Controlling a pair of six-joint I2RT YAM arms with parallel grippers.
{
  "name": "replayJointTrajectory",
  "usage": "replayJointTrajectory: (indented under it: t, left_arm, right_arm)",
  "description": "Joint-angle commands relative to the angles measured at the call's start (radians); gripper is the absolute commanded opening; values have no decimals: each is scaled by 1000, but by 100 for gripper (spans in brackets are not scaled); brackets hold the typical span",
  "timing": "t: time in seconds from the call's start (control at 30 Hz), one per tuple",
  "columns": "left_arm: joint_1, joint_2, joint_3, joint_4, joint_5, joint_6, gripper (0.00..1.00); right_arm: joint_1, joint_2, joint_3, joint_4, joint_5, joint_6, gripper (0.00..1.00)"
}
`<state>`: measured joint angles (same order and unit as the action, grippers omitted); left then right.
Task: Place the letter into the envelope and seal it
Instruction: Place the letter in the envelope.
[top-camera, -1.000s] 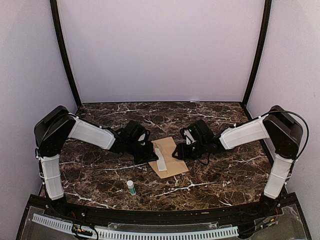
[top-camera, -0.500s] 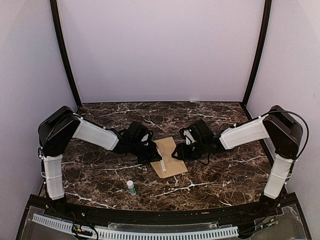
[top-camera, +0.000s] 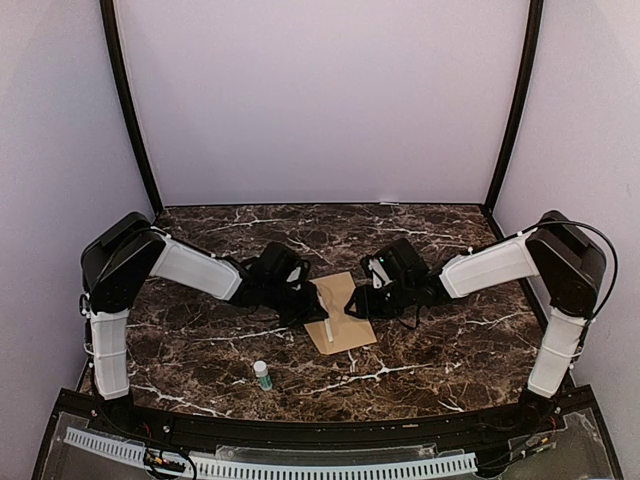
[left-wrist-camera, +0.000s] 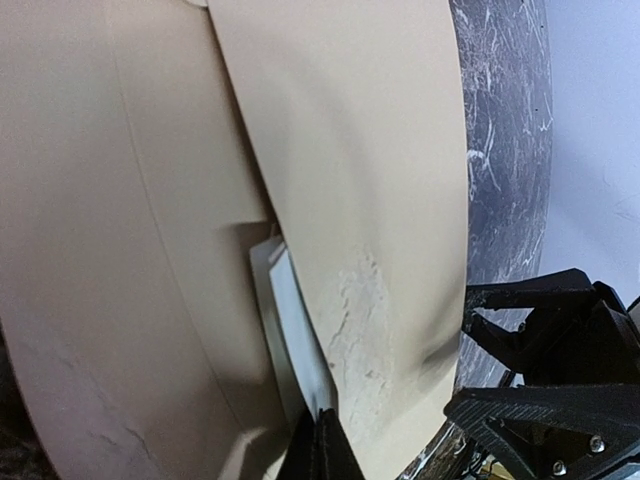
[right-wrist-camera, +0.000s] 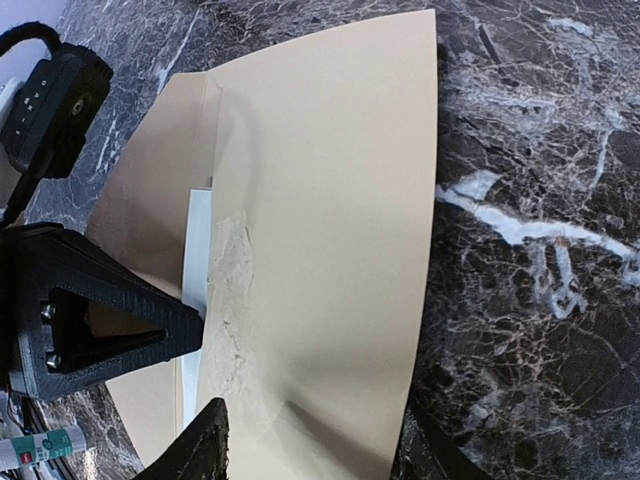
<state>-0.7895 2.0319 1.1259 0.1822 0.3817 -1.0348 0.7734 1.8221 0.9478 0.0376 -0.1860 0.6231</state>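
Walls (top-camera: 320, 100) box the bench (top-camera: 200, 345) on the left, right and far sides. There is open marble behind the envelope up to the back wall, and out to both side edges. The near strip is free apart from one small bottle. The tight spot is the middle, where both my grippers meet over the paper, close together.

The envelope (top-camera: 350, 325) lies flat at bench centre between them. Its long axis runs near-to-far, with the far end leaning slightly left. The flap is folded out and the mouth faces my left arm. The top panel is bowed up.

My right gripper (right-wrist-camera: 318, 445) is unclenched, fingers spread at the envelope's right edge. I can't tell if they press on it.

My left gripper (left-wrist-camera: 322, 445) is clamped on the letter (left-wrist-camera: 292, 330). The white sheet is partly under the top panel, its long edge parallel to the envelope's.

The white-capped bottle (top-camera: 262, 375) stands upright near the front edge, well apart from the envelope.

Versus a second ago:
- The left arm has swung inward toward centre.
- The letter shows as a narrower strip.
- The envelope's left edge sits a bit further right.
- The right arm and the bottle are unchanged.
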Motion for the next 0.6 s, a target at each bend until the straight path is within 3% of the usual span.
replayJointTrajectory:
  t: [0.0,0.57]
  left_arm:
    - [-10,1,42,-47,-1,32,4]
    - [-10,-87,49,-215,-107,138,39]
  right_arm:
    - [-2,11,4,38,-10,5,53]
    - [-2,3,1,19,18,12,53]
